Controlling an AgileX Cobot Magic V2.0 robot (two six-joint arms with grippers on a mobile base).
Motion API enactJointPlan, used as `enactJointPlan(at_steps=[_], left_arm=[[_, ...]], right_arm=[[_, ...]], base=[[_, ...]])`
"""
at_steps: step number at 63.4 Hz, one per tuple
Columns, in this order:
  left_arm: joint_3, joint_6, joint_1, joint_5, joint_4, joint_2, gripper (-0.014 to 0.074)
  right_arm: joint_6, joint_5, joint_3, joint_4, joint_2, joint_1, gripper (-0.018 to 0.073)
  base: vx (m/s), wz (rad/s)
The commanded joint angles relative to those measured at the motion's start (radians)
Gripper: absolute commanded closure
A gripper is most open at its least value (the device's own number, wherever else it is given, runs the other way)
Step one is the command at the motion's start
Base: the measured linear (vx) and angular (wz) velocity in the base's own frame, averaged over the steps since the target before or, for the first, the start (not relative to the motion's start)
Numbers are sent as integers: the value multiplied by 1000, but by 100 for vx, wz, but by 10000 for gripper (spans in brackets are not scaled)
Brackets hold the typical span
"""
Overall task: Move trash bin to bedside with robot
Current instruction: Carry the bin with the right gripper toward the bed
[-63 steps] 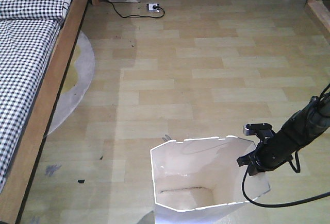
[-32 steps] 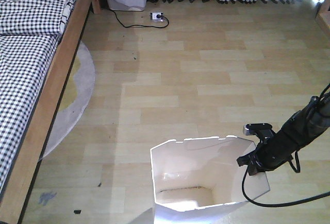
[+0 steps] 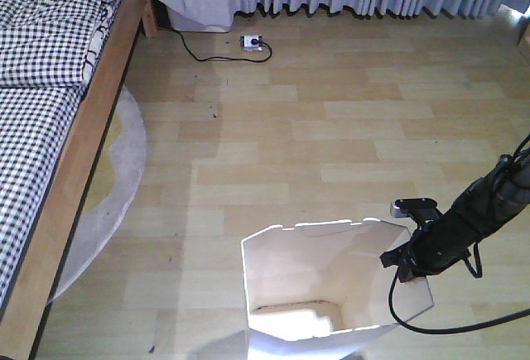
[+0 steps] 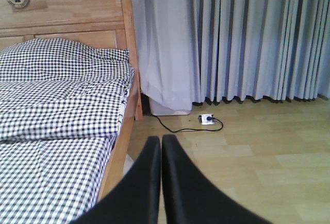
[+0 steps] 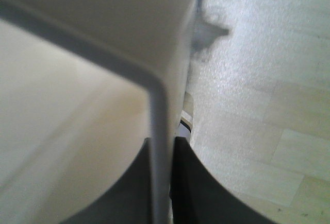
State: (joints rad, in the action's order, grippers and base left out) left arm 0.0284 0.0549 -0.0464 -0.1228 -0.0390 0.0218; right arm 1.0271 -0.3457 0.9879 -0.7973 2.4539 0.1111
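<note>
The white bin fills the left and top of the view, blurred by closeness. Its thin rim runs in from the left, turns at a corner and drops to the bottom edge. There the right tool pinches it, one dark finger inside the wall and one outside. Pale wooden floor lies to the right. A grey smudge beside the bin's upper corner is too blurred to identify.
</note>
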Motion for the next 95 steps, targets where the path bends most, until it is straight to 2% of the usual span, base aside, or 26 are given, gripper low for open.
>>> enactJointPlan(at_steps=[1, 95], left_arm=[[-21, 4, 0, 72, 5, 4, 603], [-21, 4, 0, 72, 5, 4, 603]], right_arm=[[5, -116, 9, -26, -75, 1, 568], [5, -115, 9, -26, -75, 1, 568]], base=[[32, -2], [34, 1]])
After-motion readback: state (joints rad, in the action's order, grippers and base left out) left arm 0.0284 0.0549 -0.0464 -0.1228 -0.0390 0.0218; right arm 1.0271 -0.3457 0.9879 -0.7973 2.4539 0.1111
